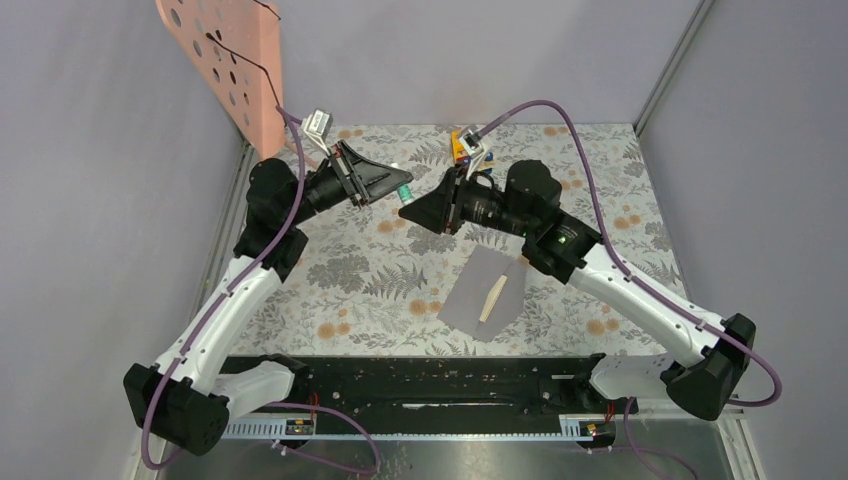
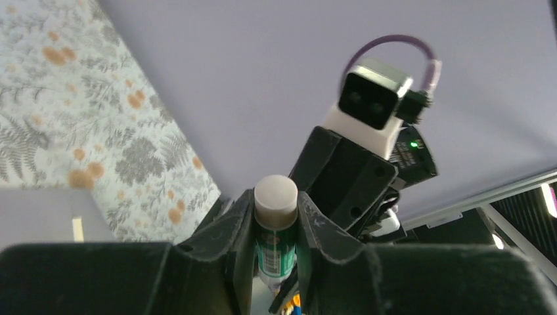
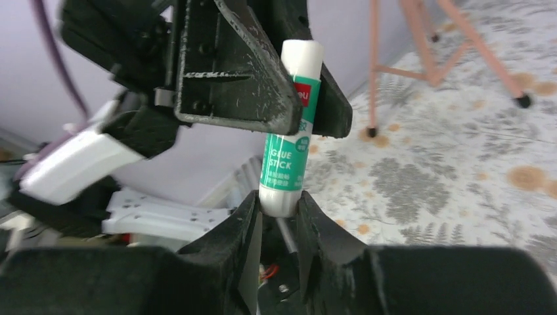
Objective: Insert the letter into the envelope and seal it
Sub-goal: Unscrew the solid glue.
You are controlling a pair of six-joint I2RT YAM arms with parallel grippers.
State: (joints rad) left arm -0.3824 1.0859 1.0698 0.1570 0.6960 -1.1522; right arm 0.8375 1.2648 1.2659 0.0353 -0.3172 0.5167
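One green-and-white plastic glue stick [image 3: 288, 147]: left hand [image 2: 276, 209] and right hand [image 3: 279, 209] each clamp one end. One flat grey-lilac paper envelope [image 1: 465, 300] lies at 5 o'clock, one tan sheet [image 1: 493, 297] showing on it.

The grey-lilac envelope [image 1: 465, 300] lies flat and unsealed-looking on the floral tabletop [image 1: 380, 270], tilted, just beside the right arm [image 1: 640, 300]. A narrow tan strip [image 1: 493, 297], apparently the letter, runs along it.

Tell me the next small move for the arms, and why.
Probably draw the right claw straight back from the left claw, along the glue stick, to try pulling its cap off. Both claws are shut on the stick in mid-air, one toward each end, so neither can use it as it is. The envelope lies on the table, apart from both.
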